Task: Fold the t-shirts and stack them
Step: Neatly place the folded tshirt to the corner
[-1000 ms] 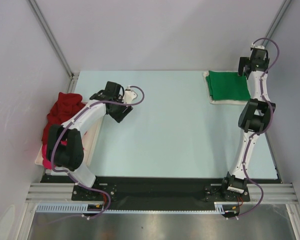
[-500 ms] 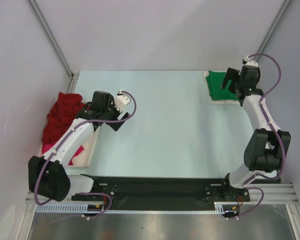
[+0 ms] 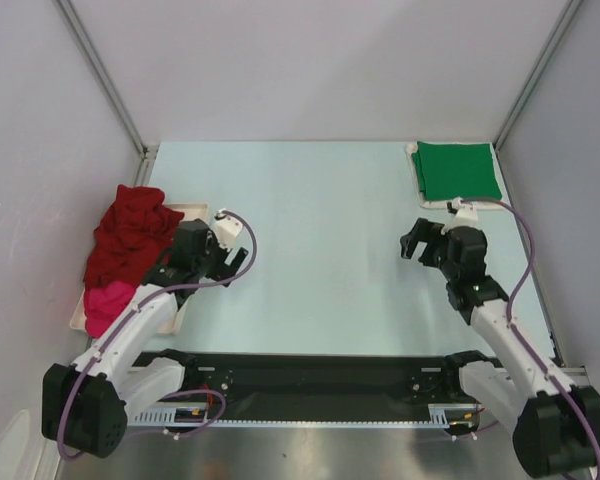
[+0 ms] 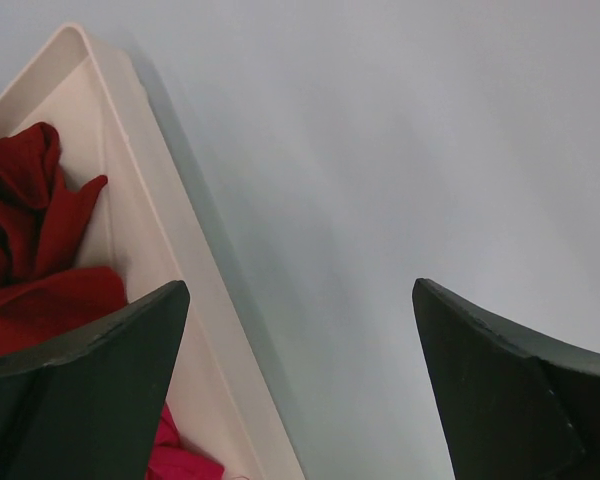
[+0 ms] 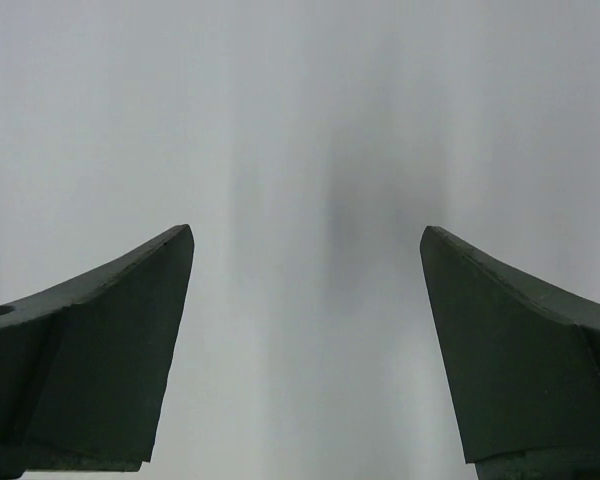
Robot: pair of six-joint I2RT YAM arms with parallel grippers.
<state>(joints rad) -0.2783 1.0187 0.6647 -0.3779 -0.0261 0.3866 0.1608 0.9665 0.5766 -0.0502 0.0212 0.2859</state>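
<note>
Finds the left tool (image 3: 238,266) low over the desk (image 3: 320,220) just right of the cream tray (image 3: 195,208), spread to its widest and gripping nothing. In the left wrist view, shows two dark fingertips, with bare desk between them. Cuts off the tray at the left and bottom edges there.

Places the dark red t-shirt (image 3: 130,235) crumpled in a heap on the far part of the tray, spilling over its left rim. Hides much of the magenta pink t-shirt (image 3: 105,303) under the red one and behind the left arm.

Puts the right tool (image 3: 412,240) at mid-right above the desk, well apart from the shirts, equally wide and empty. Gives a blurred right wrist view with nothing between the fingertips but pale surface.

Lays the bright green t-shirt (image 3: 457,172) folded flat at the far right corner. Reveals only a thin rim of the cream-white t-shirt (image 3: 417,180) beneath it.
</note>
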